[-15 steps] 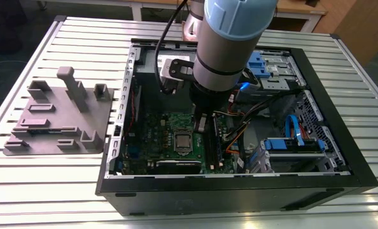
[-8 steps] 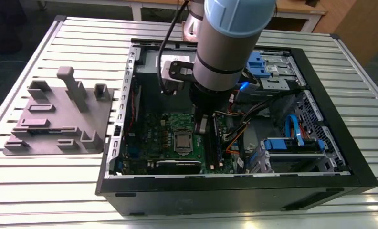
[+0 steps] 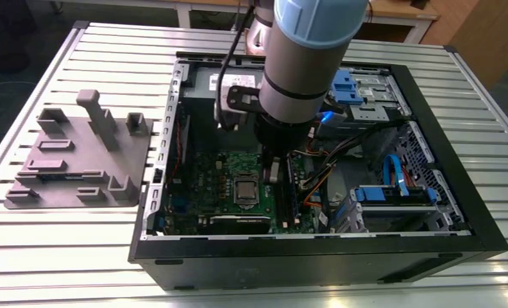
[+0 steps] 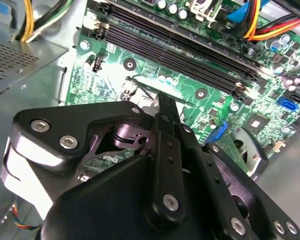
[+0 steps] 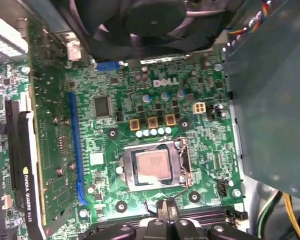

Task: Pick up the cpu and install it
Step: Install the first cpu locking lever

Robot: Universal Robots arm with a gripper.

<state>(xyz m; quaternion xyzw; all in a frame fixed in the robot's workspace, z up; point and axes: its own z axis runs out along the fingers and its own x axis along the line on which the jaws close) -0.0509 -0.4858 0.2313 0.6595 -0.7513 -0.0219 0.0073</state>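
Inside the open computer case [image 3: 459, 247], which lies on its side on the ribbed metal surface [image 3: 108, 250], the cpu [image 5: 153, 164] already sits flat in the socket frame [image 5: 155, 167] on the green motherboard [image 5: 210, 150], metal top facing up out of the case. In the exterior view it shows as a small grey square [image 3: 247, 190] near the middle of the board, just to that view's left of the gripper [image 3: 274, 173]. The chip is square, so it has no real long axis; its edges run parallel with the frame and with the board's edges, which suggests it is seated rather than merely dropped in. The gripper hangs just above the board beside the socket, between it and the dark memory slots [image 4: 190, 55], empty; in the second wrist view the jaws are drawn together to a thin blade with nothing between them. That narrow, pointed posture would suit pressing or nudging a small part near the socket, such as the wire lever [image 5: 162, 196]. A grey parts holder [image 3: 74, 160] stands well apart on the exterior view's left.
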